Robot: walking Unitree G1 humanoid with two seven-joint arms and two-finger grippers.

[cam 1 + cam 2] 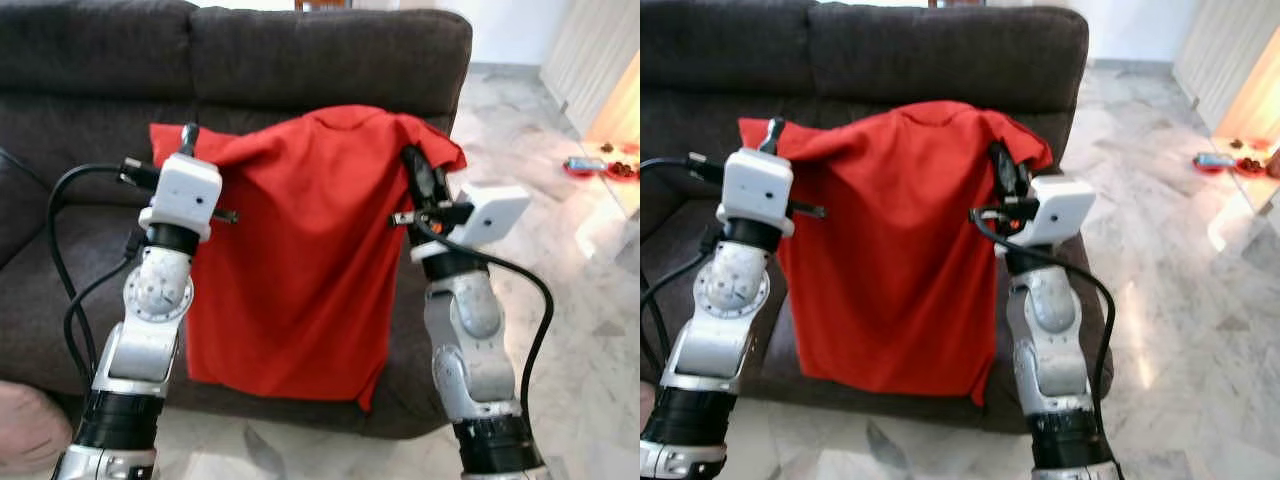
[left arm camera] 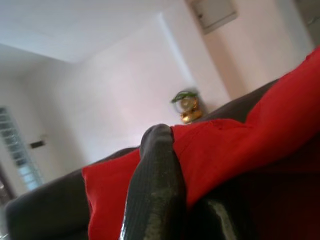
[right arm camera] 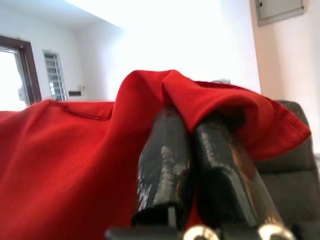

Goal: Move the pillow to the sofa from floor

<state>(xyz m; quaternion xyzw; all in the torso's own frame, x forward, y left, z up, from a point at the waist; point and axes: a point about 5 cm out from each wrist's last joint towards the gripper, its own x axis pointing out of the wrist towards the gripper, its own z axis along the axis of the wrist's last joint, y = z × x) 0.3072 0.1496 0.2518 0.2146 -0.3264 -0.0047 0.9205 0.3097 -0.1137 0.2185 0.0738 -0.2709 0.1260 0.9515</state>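
Note:
A limp red shirt [image 1: 300, 260] hangs in front of the dark grey sofa [image 1: 300, 50], draping down over the seat's front edge. My left gripper [image 1: 188, 135] is shut on its upper left corner, where red fabric [image 2: 225, 150] is pinched beside a black finger [image 2: 155, 190]. At the upper right corner my right gripper [image 1: 415, 165] is shut too, with fabric [image 3: 65, 160] folded over both fingers [image 3: 165, 165]. Both arms are raised to about the height of the sofa's backrest.
Marble floor [image 1: 580, 330] stretches to the right of the sofa. Small red and blue items [image 1: 585, 165] lie on the floor at the far right. A pinkish object [image 1: 25, 425] sits at the lower left, by the sofa's base.

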